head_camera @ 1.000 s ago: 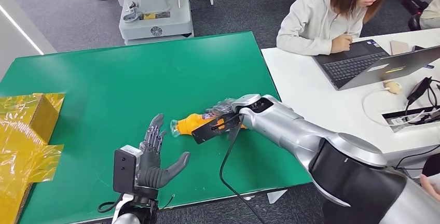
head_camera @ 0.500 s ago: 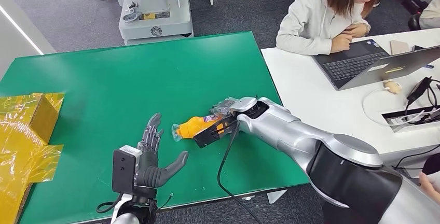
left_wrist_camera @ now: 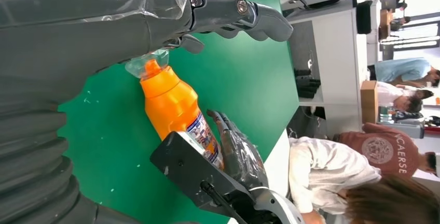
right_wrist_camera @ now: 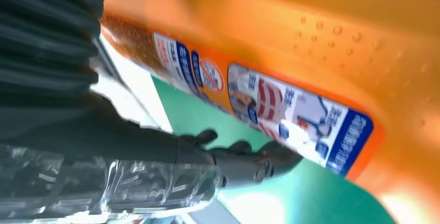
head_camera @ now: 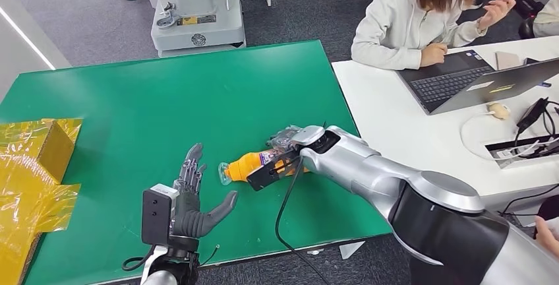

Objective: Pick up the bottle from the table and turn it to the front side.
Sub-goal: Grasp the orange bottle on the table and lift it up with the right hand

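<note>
The orange bottle with a clear cap and a blue-and-white label lies on its side in my right hand, low over the green table. Its cap points toward my left hand. That hand is open, palm facing inward, near the table's front edge, just short of the cap, and holds nothing. The left wrist view has the bottle with the dark fingers of my right hand wrapped round its label end. In the right wrist view the label side of the bottle sits close against my right hand's fingers.
A yellow foil-wrapped box sits at the table's left edge. A white desk with a laptop and cables adjoins on the right, where a person sits. A grey machine base stands behind the table.
My right hand has carried the bottle slightly nearer the table's front edge and toward my left hand. My left hand has stayed put. The seated person has raised a hand.
</note>
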